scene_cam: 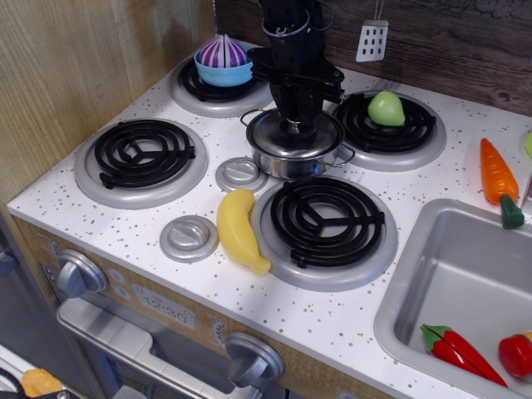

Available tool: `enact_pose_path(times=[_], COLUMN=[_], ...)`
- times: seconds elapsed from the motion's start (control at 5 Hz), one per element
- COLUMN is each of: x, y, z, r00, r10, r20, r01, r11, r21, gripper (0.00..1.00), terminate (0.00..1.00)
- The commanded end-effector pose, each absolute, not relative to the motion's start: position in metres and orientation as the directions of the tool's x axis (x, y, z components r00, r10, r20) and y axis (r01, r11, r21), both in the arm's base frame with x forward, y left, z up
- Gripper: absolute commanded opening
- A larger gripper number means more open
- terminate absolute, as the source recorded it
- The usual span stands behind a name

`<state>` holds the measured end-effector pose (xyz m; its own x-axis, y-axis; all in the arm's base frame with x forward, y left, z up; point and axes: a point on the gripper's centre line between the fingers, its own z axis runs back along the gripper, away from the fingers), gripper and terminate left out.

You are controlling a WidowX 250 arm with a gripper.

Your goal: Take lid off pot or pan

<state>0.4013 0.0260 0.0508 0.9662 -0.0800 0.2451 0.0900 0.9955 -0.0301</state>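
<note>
Claw: our gripper point(296, 122) stands straight down over the middle of the lid point(293, 135), its black fingers drawn close together about where the knob should be. We read it as clenched on the knob, though the knob itself is hidden behind the fingers, so we judge contact rather than see it.

Lid: it sits flat on the pot point(293, 156), rim to rim, with no gap showing; we take it as still seated.

Pot: it rests on the white speckled counter point(199, 274), in the middle of the four burners, just behind the front right burner point(326, 223) and just beside the small grey disc point(241, 174) on its left. One thin wire handle shows on each side.

Key relation: the lid lies directly beneath the claw, knob on the claw's own vertical axis. The lid is round, so it has no long axis to line up with; what matters is that the pull goes straight up along the wrist.

Step in hand: we judge the grasp is made and the lift not yet begun.

Next move calls for: a clean vertical rise until the lid's rim clears the pot, then a shift sideways to a bare part of the counter.

Risk: the pot is light and may rise with the lid; the green pear point(386, 108) and the blue bowl point(224, 70) are near.
</note>
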Motion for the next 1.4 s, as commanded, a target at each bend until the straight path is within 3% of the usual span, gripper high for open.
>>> enact_pose_path(times=[0.0, 0.2, 0.6, 1.0, 1.2], x=[0.414, 0.410, 0.370, 0.336, 0.329], y=[0.020, 0.005, -0.022, -0.064, -0.058], z=[0.112, 0.143, 0.145, 0.096, 0.065], r00=[0.942, 0.947, 0.963, 0.905, 0.885], r10=[-0.109, -0.104, 0.087, 0.274, 0.268], r20=[0.317, 0.304, 0.256, 0.326, 0.380], r01=[0.100, 0.069, -0.107, -0.298, -0.304], r11=[0.994, 0.990, 0.992, 0.954, 0.952], r21=[0.044, 0.125, 0.068, 0.025, 0.036], gripper=[0.00, 0.00, 0.00, 0.00, 0.00], terminate=[0.00, 0.00, 0.00, 0.00, 0.00])
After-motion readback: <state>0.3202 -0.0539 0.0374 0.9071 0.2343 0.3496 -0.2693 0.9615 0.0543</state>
